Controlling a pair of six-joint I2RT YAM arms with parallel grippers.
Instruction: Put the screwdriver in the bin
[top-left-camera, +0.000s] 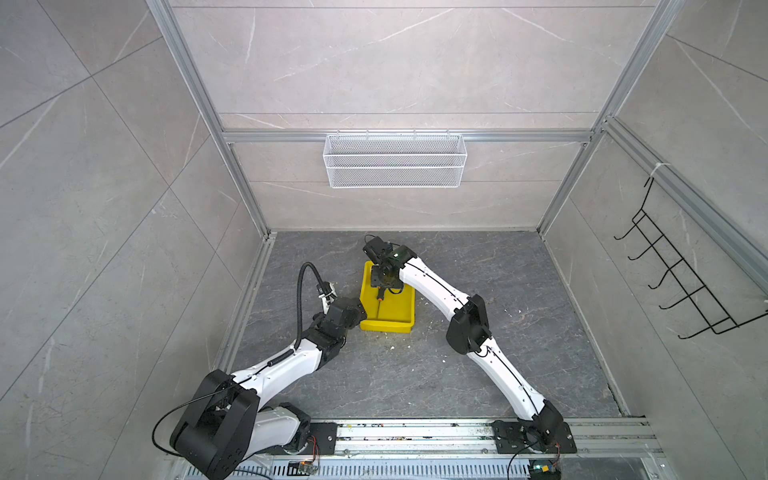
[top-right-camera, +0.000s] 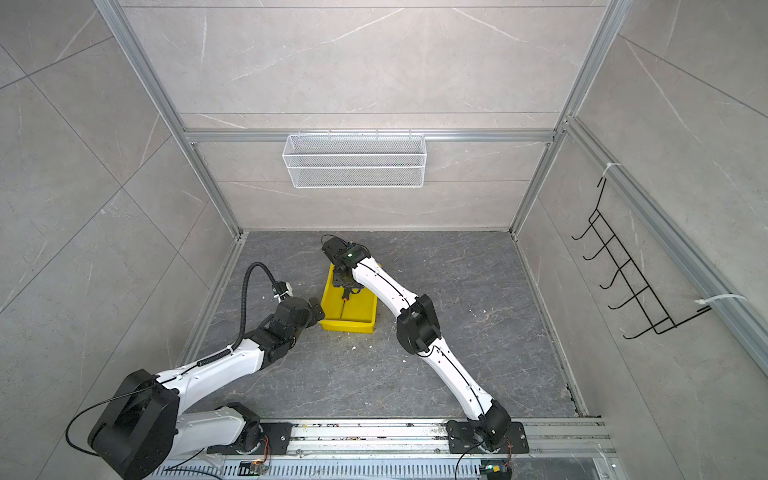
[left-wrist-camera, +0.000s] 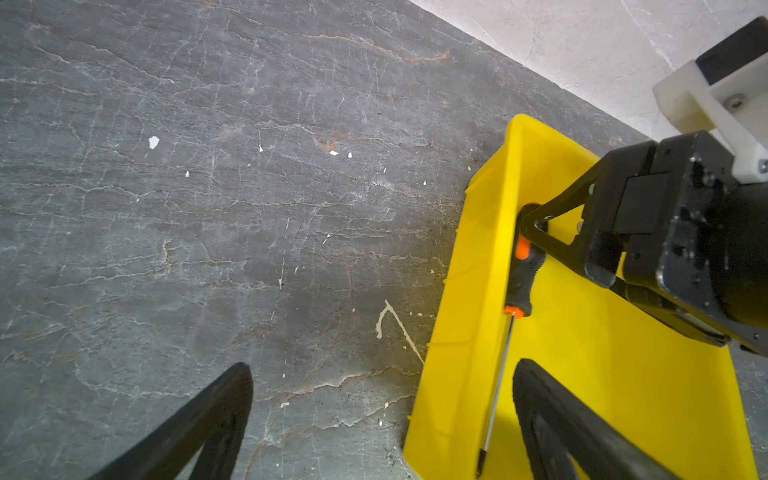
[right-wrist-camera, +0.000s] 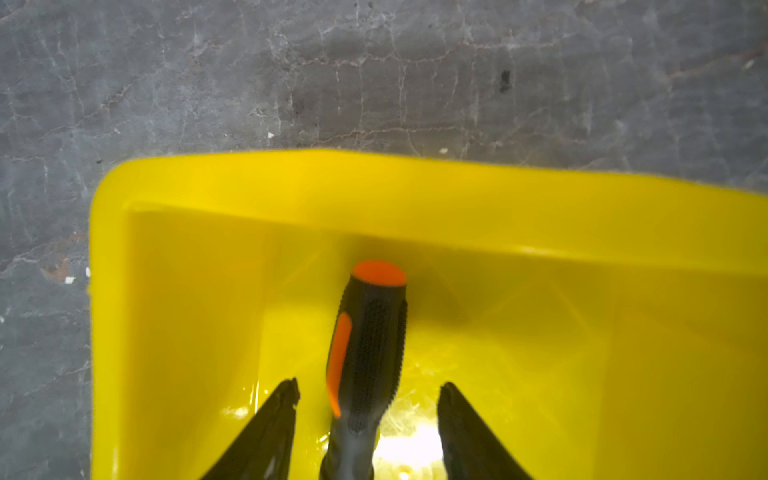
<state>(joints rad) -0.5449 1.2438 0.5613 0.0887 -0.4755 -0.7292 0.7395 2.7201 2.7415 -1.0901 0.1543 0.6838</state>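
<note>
Screwdriver (right-wrist-camera: 368, 353) lies inside bin (right-wrist-camera: 291, 183), handle btwn right gripper (right-wrist-camera: 368, 399) fingers, gap each side, not held; jaws partly apart. In left wrist view shaft runs along bin floor, tip (left-wrist-camera: 481, 455) twd near end, orange butt twd far wall. Long axis parallel w/ bin's long side. No readable labels. Left gripper (left-wrist-camera: 382, 374) wide open, empty, straddling bin's side wall.
</note>
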